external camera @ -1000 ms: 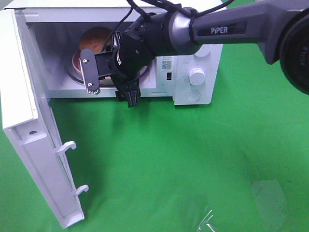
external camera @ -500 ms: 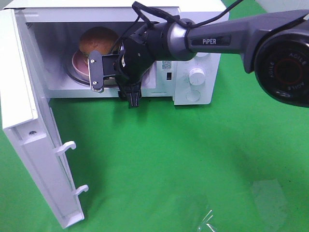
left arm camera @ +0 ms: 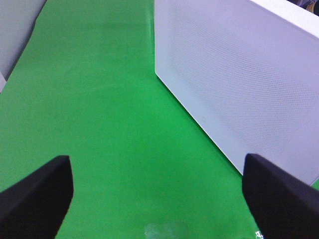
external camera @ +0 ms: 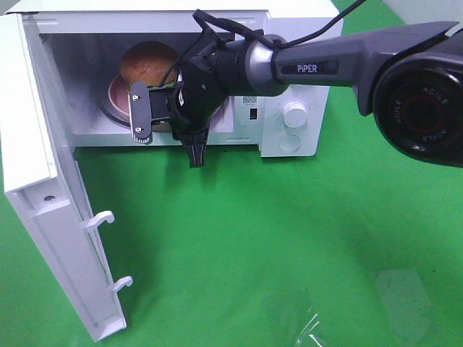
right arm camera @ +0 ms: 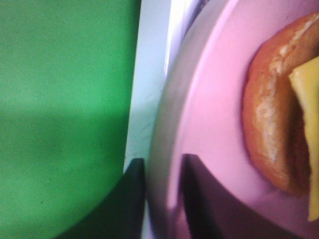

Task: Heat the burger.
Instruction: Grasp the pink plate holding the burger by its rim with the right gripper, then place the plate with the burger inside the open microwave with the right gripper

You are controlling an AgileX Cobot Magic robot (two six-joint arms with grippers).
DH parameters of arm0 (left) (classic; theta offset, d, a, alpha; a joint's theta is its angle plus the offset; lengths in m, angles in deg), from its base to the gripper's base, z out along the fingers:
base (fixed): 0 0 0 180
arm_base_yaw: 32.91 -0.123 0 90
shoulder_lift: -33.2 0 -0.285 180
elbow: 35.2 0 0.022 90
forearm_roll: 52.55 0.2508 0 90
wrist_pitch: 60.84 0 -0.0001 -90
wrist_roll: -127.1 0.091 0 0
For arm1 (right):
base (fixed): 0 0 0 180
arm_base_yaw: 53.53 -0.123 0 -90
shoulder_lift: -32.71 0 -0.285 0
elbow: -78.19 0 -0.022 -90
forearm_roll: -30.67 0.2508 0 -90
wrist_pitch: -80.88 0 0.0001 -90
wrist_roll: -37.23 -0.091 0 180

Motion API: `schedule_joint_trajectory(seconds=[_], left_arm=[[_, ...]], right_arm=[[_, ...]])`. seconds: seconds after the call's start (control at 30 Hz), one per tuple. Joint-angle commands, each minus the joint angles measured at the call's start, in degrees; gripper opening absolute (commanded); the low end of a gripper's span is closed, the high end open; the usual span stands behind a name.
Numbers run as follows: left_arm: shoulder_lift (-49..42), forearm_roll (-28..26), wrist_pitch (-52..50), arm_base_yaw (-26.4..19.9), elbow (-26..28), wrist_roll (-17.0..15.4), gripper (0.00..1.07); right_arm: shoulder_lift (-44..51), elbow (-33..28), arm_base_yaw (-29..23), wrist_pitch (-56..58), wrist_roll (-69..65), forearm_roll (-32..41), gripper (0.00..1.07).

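The right gripper (right arm camera: pixel 162 199) reaches into the front opening of the microwave (external camera: pixel 289 137), and its two dark fingers (right arm camera: pixel 124 204) are drawn close together on either side of the rim of the pink plate (right arm camera: pixel 209 124). In the right wrist view one finger sits below and outside the plate's edge and the other lies over its pink upper face, with only the thin rim between them, so the jaws appear pinched on the plate; whether they press firmly cannot be told. In the exterior high view the right gripper (external camera: pixel 145 110) hangs at the near edge of the oven cavity, its arm stretching in from the right.

The burger (external camera: pixel 148 61) sits on the plate inside the cavity, just beyond and slightly to the left of the gripper's tip, toward the back wall. Close up, the burger (right arm camera: pixel 279 109) shows its glossy brown bun and a corner of yellow cheese, lying well in from the clamped rim and not touched by the fingers.

The microwave's door (external camera: pixel 51 217) swings wide open to the left and near side. The plate (external camera: pixel 119 94) rests on the oven floor.

The left gripper (left arm camera: pixel 159 199) is spread wide over the green cloth (left arm camera: pixel 99 99) beside the microwave's white perforated side (left arm camera: pixel 239 84), holding nothing.
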Motion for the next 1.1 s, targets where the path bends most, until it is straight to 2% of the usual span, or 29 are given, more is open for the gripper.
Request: schedule_joint_trajectory(seconds=[0.03,0.07,0.7,0.77,0.83,0.87,0.9,1.1], left_arm=[[-1.15,-0.23,-0.74,-0.23,-0.11,-0.11,0.85],[-1.15,-0.23,-0.74,-0.23,-0.11,-0.11,0.85],[-1.15,-0.23,-0.74,-0.23,-0.11,-0.11,0.85],[-1.15,-0.23,-0.74,-0.23,-0.11,-0.11,0.85],[-1.15,-0.23,-0.74,-0.23,-0.11,-0.11,0.85],[-1.15,-0.23,-0.74,-0.23,-0.11,-0.11,0.85],[-1.15,-0.23,-0.74,-0.23,-0.11,-0.11,0.85],[-1.15,-0.23,-0.74,-0.23,-0.11,-0.11,0.85]], right_arm=[[-0.17,0.17,0.46,1.72,0.23,-0.29,0.06],[0.11,0.17,0.34,2.86,0.23,-0.29,0.0],[4.93,-0.57,-1.03,10.6,7.68,3.5,0.0],[6.3,-2.92,-1.26,8.48,7.73,3.5,0.0],[10.2,-9.45,-1.32,2.01,8.65,2.29,0.0],[10.2,-9.45,-1.32,2.01,8.65,2.29,0.0],[12.15,-12.72,-1.32,-0.46,8.77,2.12,0.0],[15.81,-18.68,-1.55,-4.24,8.77,1.26,0.0]])
